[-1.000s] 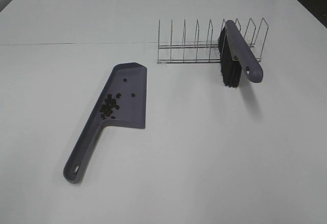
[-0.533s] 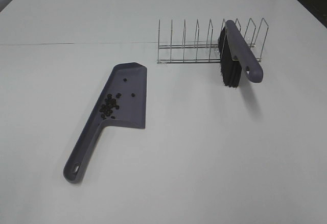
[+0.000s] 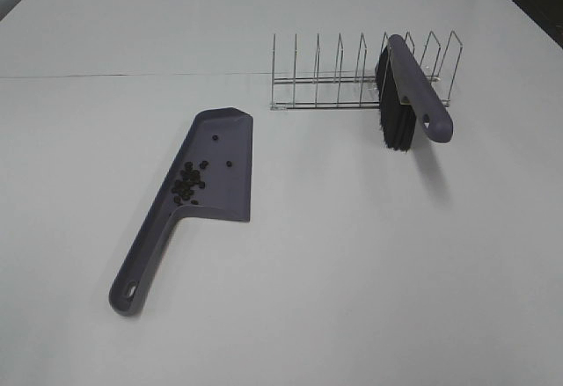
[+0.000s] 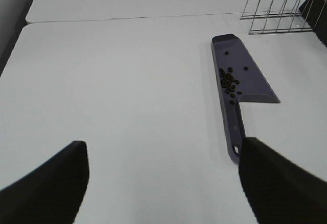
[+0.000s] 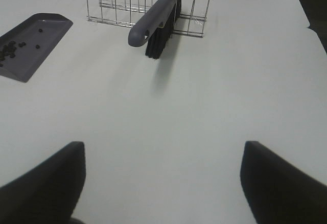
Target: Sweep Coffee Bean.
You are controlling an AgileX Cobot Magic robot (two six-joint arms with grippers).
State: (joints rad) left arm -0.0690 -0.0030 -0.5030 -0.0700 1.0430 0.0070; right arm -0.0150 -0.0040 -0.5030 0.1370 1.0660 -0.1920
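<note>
The beans (image 3: 187, 184) lay inside the dustpan (image 3: 230, 200), most of them bunched against its left wall near where the handle began, with three or four strays further up the pan. The dustpan sat left of the table's (image 3: 369, 263) middle, handle pointing toward the near-left corner. The brush (image 3: 413, 91) rested in the wire rack (image 3: 339, 74) toward the far-right corner, bristles hanging down.

Both tools stood wide apart and held nothing: the left gripper (image 4: 161, 180) hung back from the pan's handle end, the right gripper (image 5: 161, 180) well short of the brush.

The beans looked light, hard and smooth, so they would likely roll and scatter at any tilt or knock. The pan seemed stiff plastic, best taken by its handle (image 3: 141, 263) and kept level.
</note>
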